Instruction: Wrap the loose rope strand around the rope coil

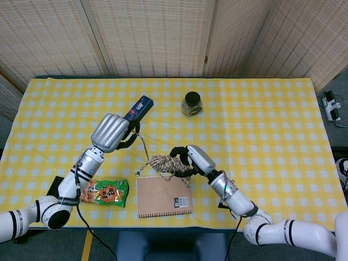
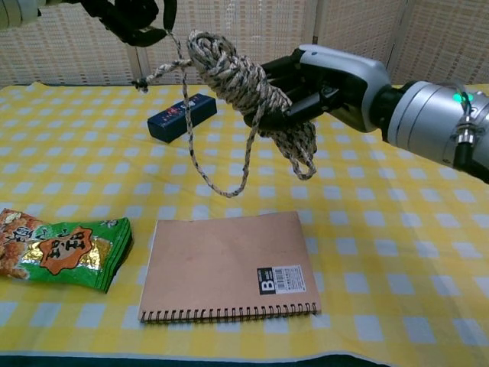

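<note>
My right hand (image 2: 325,80) (image 1: 193,157) grips a beige speckled rope coil (image 2: 244,88) (image 1: 166,165), held in the air above the table. The loose strand (image 2: 191,141) (image 1: 142,145) hangs slack in a loop from the coil's left end and runs up to my left hand (image 2: 134,17) (image 1: 113,132), which pinches its end high up, just left of the coil. The rope's other, frayed end sticks out from the coil's left end. In the head view the coil hovers over the top edge of the notebook.
A brown spiral notebook (image 2: 229,267) (image 1: 164,194) lies at the front centre. A green snack bag (image 2: 61,251) (image 1: 106,192) sits to its left. A dark blue box (image 2: 182,117) (image 1: 138,107) and a black-lidded jar (image 1: 191,103) stand farther back on the yellow checked tablecloth (image 2: 397,229).
</note>
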You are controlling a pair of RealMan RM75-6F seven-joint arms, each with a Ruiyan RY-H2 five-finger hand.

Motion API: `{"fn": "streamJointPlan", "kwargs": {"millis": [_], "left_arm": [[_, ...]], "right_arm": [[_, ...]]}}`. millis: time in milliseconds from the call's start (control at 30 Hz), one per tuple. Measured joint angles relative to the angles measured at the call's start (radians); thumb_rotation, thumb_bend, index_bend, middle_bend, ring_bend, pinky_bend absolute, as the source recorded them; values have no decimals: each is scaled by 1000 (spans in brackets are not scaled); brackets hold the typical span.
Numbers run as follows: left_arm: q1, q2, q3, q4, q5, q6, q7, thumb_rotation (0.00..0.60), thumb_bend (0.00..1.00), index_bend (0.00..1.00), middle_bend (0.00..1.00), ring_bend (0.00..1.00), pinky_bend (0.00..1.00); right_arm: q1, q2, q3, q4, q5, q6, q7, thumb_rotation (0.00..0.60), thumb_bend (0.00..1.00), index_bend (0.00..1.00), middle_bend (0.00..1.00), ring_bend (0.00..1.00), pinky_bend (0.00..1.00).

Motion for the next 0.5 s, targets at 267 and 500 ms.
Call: {"fn": "streamJointPlan", "kwargs": {"millis": [267, 500], "left_arm": [[-58, -30, -18, -65, -29, -2, 56, 600, 531, 651, 869, 774, 744], [-76, -55, -17, -95, -42, 10, 58, 600, 531, 650, 869, 773, 744]], "right_arm": [[51, -59, -1, -15, 148, -39, -184, 600, 712, 990, 801, 828, 735], [76, -107, 10, -13, 273, -41, -268, 600, 712, 990, 802, 832, 738]]}}
